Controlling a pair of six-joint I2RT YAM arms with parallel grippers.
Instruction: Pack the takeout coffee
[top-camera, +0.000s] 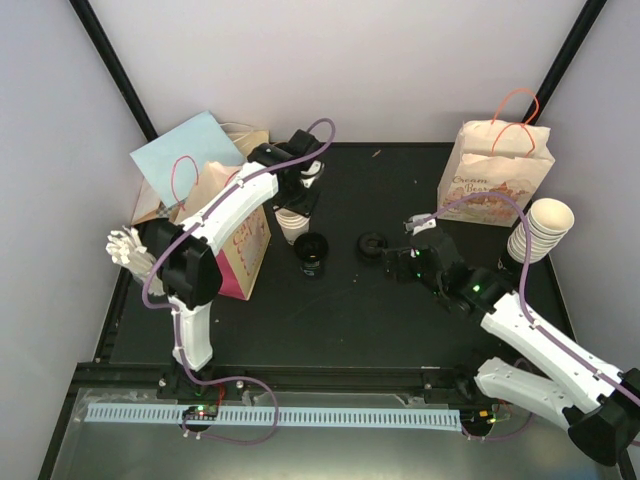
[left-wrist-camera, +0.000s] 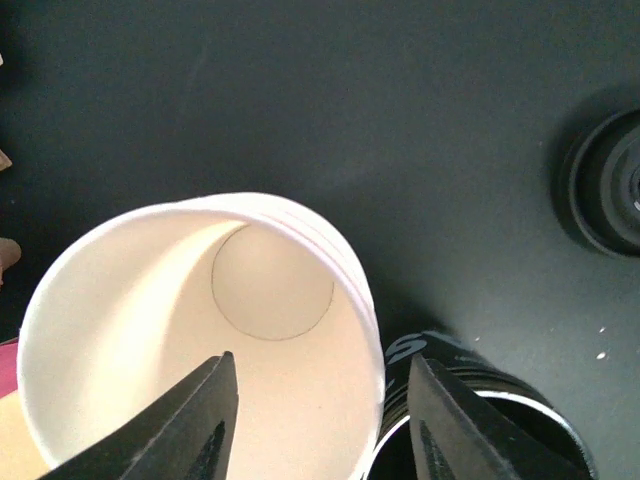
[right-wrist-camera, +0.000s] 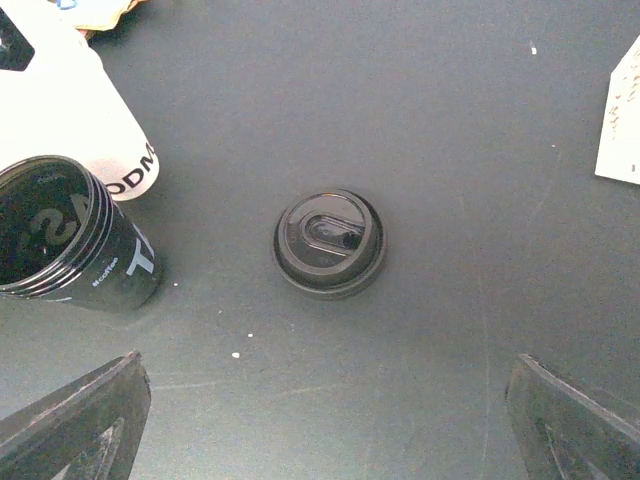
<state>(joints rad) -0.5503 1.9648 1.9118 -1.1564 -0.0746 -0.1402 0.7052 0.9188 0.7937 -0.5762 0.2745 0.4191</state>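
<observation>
A white paper cup (left-wrist-camera: 180, 320) stands on the black table, with a black takeout cup (left-wrist-camera: 480, 400) right beside it. My left gripper (left-wrist-camera: 322, 358) hangs over them, open. One finger (left-wrist-camera: 190, 420) is inside the white cup, the other (left-wrist-camera: 460, 430) is over the black cup, and the white rim lies between them untouched. From above, the left gripper (top-camera: 297, 203) is over the white cup (top-camera: 291, 226), next to the black cup (top-camera: 311, 253). A black lid (right-wrist-camera: 329, 243) lies flat ahead of my right gripper (right-wrist-camera: 328, 357), which is wide open and holds nothing.
A brown paper bag with red handles (top-camera: 496, 172) stands at the back right, with a stack of white cups (top-camera: 540, 230) beside it. At the left are another paper bag with a pink side (top-camera: 240, 250), a blue sheet (top-camera: 185, 150) and white utensils (top-camera: 126, 246).
</observation>
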